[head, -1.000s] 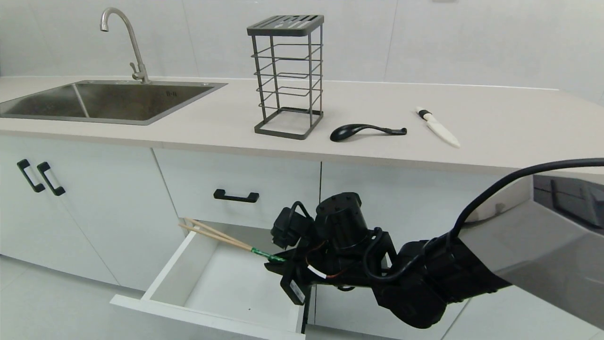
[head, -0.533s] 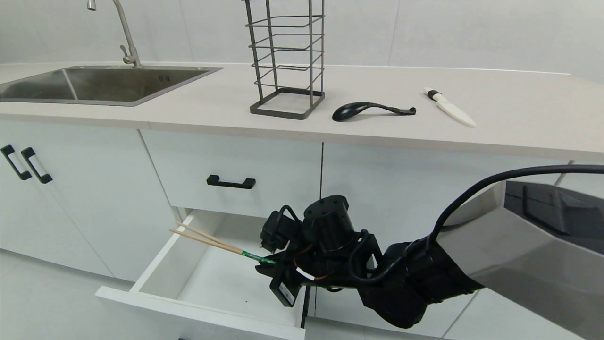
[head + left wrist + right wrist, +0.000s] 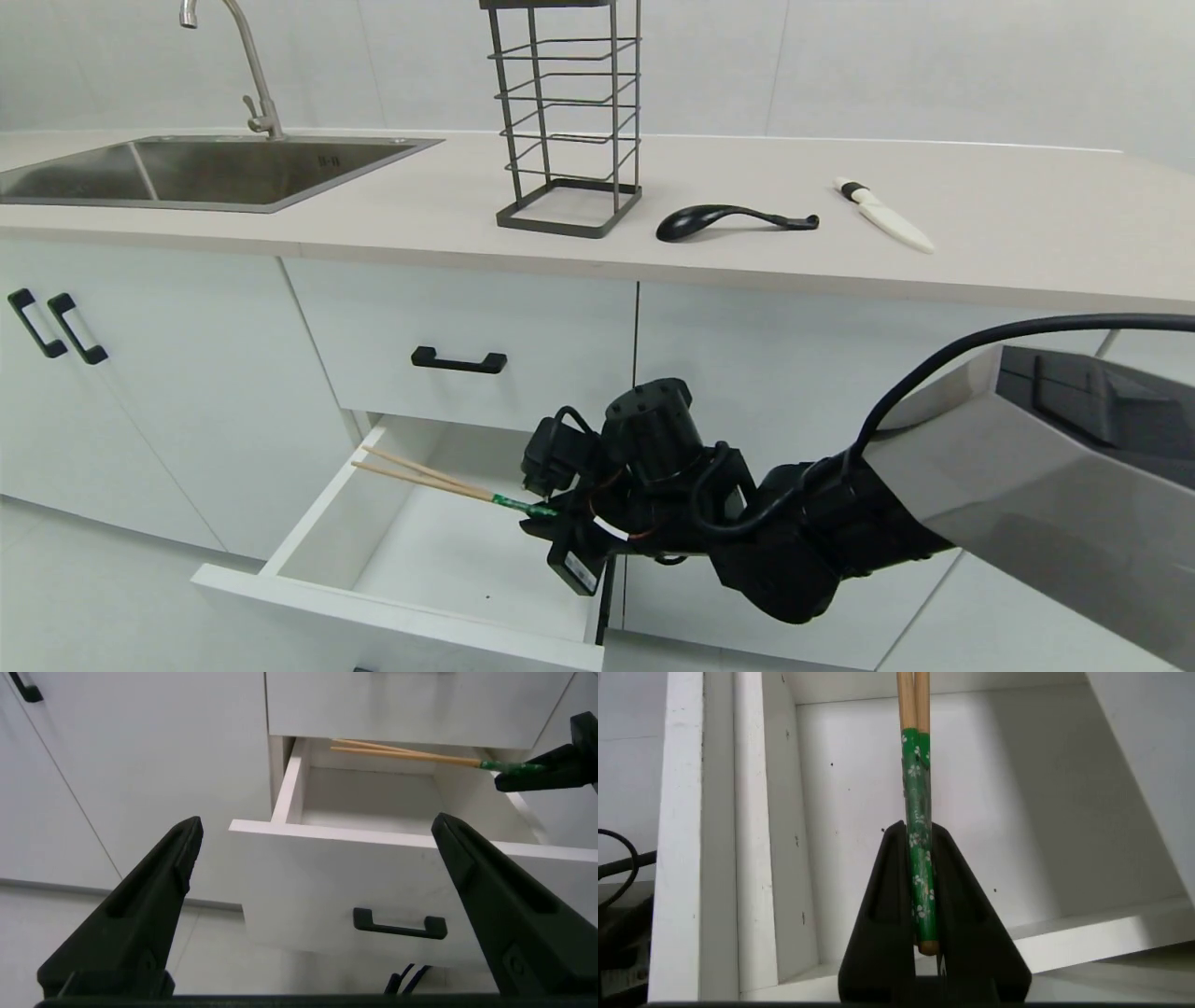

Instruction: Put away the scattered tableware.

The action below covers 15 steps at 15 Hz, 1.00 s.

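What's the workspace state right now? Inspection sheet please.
Surface: beige countertop, carrying a rack, a spoon and a knife.
Job's things: wooden chopsticks with green patterned ends held over the open white drawer; black curved spoon and white knife with black band lie apart on the countertop.
Clutter: dark wire rack upright, on the spoon's left.
Claws: right claw shut on the chopsticks' green ends; left claw open, facing the drawer front.
Cables: black cable arcs along the right arm.
Surroundings: steel sink, curved tap, closed white cabinets.
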{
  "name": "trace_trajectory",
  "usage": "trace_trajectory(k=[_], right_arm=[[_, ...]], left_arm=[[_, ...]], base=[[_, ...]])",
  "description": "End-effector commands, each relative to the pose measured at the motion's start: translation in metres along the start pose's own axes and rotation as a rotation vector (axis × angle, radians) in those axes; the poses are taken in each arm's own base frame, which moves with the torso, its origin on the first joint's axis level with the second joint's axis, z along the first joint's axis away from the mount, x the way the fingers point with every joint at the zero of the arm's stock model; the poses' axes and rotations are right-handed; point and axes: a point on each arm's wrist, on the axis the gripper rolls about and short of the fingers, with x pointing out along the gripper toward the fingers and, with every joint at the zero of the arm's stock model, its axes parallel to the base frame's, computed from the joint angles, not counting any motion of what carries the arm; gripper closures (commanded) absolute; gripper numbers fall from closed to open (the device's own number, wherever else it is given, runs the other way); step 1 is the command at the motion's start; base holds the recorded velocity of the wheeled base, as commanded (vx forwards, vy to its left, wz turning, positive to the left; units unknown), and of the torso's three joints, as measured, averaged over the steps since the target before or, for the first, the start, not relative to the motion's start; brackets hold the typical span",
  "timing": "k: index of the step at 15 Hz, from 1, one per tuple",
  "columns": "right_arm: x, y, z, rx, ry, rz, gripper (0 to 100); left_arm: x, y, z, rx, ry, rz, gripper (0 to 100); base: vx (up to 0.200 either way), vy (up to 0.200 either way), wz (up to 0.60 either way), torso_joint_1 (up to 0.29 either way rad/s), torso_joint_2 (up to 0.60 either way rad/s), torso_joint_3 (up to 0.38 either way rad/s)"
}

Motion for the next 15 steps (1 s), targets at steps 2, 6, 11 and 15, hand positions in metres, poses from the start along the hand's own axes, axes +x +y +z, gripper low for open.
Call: trace_trajectory(k=[2, 6, 11, 15], right_arm=[[0.018, -0.006, 0.002, -0.007, -0.015, -0.004, 100], [0.030, -0.009, -0.004, -0.006, -0.008, -0.004, 100], [0.042, -0.015, -0.011, -0.018, -0.001, -0.010, 100], [0.056, -0.019, -0.024, -0.032, 0.021, -0.010, 100]], left_arm=[[0.000, 0.000, 0.000, 0.000, 0.001, 0.000, 0], [0.000, 0.000, 0.000, 0.000, 0.001, 0.000, 0], [0.000, 0.000, 0.000, 0.000, 0.001, 0.000, 0], [0.000, 0.000, 0.000, 0.000, 0.001, 0.000, 0]], base=[[0.000, 0.000, 0.00, 0.000, 0.00, 0.000], [0.000, 0.000, 0.00, 0.000, 0.00, 0.000], [0.000, 0.000, 0.00, 0.000, 0.00, 0.000], [0.000, 0.000, 0.00, 0.000, 0.00, 0.000]])
